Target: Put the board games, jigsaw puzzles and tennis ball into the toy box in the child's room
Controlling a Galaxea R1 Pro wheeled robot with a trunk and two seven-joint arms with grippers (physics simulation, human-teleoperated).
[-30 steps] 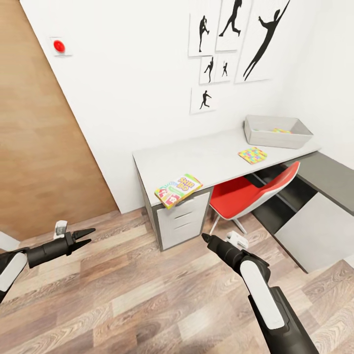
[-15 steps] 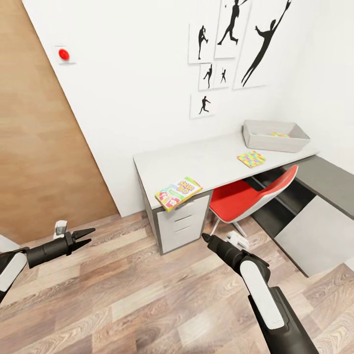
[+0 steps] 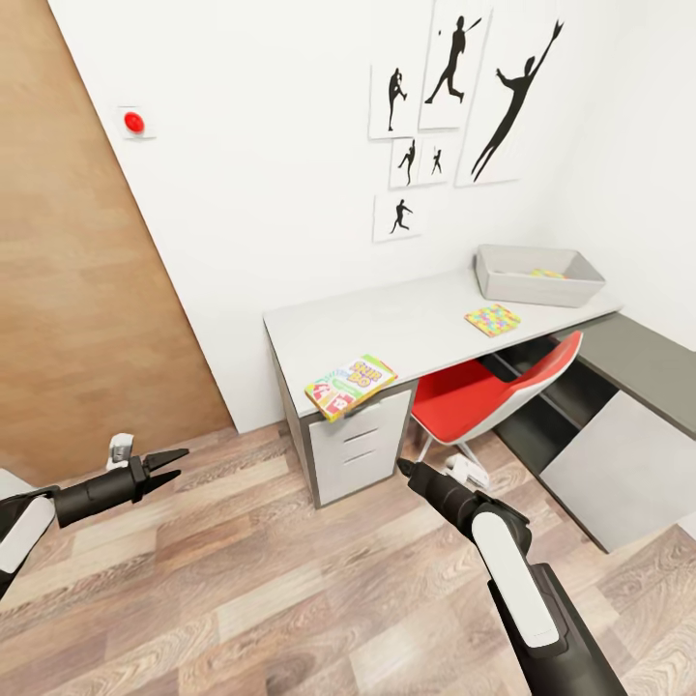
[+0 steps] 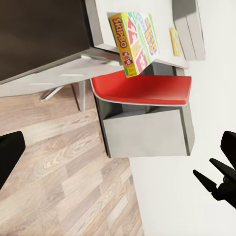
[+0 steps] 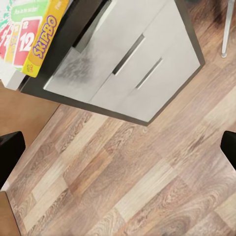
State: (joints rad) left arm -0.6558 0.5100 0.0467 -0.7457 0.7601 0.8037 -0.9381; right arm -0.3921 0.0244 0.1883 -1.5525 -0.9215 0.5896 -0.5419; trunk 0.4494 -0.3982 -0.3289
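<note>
The orange-green Skip-Bo board game (image 3: pixel 350 386) lies on the table (image 3: pixel 406 314), overhanging its near edge above the drawers. It also appears in the left wrist view (image 4: pixel 135 42) and the right wrist view (image 5: pixel 32 29). One jigsaw puzzle (image 3: pixel 492 319) lies flat further along the table. The pale grey toy box (image 3: pixel 536 275) stands at the far end, with a small multicolour patch inside. My left gripper (image 3: pixel 172 463) hangs open over the floor, far left of the table. My right gripper (image 3: pixel 404 469) is open and empty, low in front of the drawers.
A red chair (image 3: pixel 493 382) is tucked under the table beside a white drawer unit (image 3: pixel 358 445). A lower dark grey cabinet (image 3: pixel 628 387) joins the table at right. A wooden door (image 3: pixel 77 290) fills the left wall. Plank floor (image 3: pixel 290 599) lies between me and the table.
The whole head view has shifted a little, so the camera moved. Both arms keep the same pose and nothing on the table has moved.
</note>
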